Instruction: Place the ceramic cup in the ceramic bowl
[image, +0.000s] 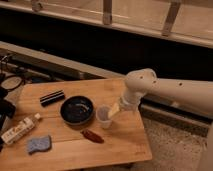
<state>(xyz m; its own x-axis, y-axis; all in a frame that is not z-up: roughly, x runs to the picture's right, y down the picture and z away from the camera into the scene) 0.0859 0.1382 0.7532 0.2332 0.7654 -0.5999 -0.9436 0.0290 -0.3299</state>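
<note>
Down at the lower left of the table (122, 145) we've got a blue sponge (39, 144) and a white bottle (20, 131), with a small red item (92, 136) at lower centre. None of them are in play.

Just above that, at mid-frame, is the ceramic cup (103, 116). It looks upright on the wood, just beside the right rim of the ceramic bowl (77, 111), and it's not in the bowl yet.

The gripper (114, 110) is right at the cup's right side, touching or all but touching it. We cannot tell whether it's clamped on or loose.

We'd call this the grasp stage. Next the cup needs a secure hold, a lift clear of the bowl's rim, a short carry toward frame left, and a gentle set-down inside.

Further back, a black bar (52, 97) lies at the upper left of the table, well out of the way.
</note>
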